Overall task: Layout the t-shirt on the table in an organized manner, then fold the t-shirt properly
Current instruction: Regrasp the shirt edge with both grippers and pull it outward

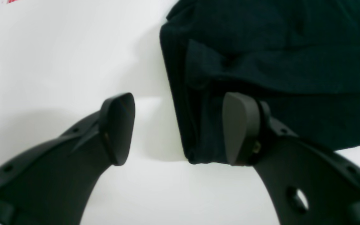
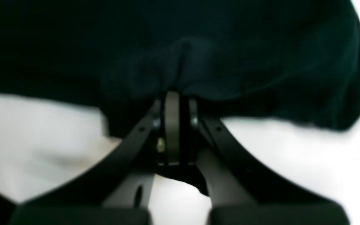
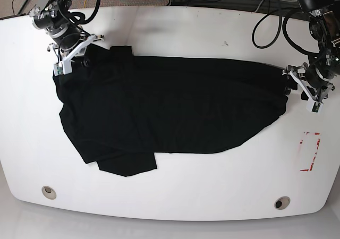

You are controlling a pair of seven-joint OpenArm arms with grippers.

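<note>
A black t-shirt (image 3: pixel 170 106) lies spread across the white table (image 3: pixel 186 32), with a folded flap at its lower left. My right gripper (image 3: pixel 74 61) is at the shirt's upper left corner. In the right wrist view that gripper (image 2: pixel 172 97) is shut on a bunched pinch of the t-shirt (image 2: pixel 198 47). My left gripper (image 3: pixel 291 82) is at the shirt's right end. In the left wrist view it (image 1: pixel 178 128) stands open astride the t-shirt (image 1: pixel 277 47) edge, one finger (image 1: pixel 117 128) over bare table (image 1: pixel 58 62) and the other finger (image 1: pixel 239 128) over the cloth.
A small red-outlined rectangle mark (image 3: pixel 309 153) sits near the table's right edge, just below the left arm. Two round grommet holes (image 3: pixel 49 191) (image 3: pixel 282 202) are near the front edge. Cables run behind the table's far edge.
</note>
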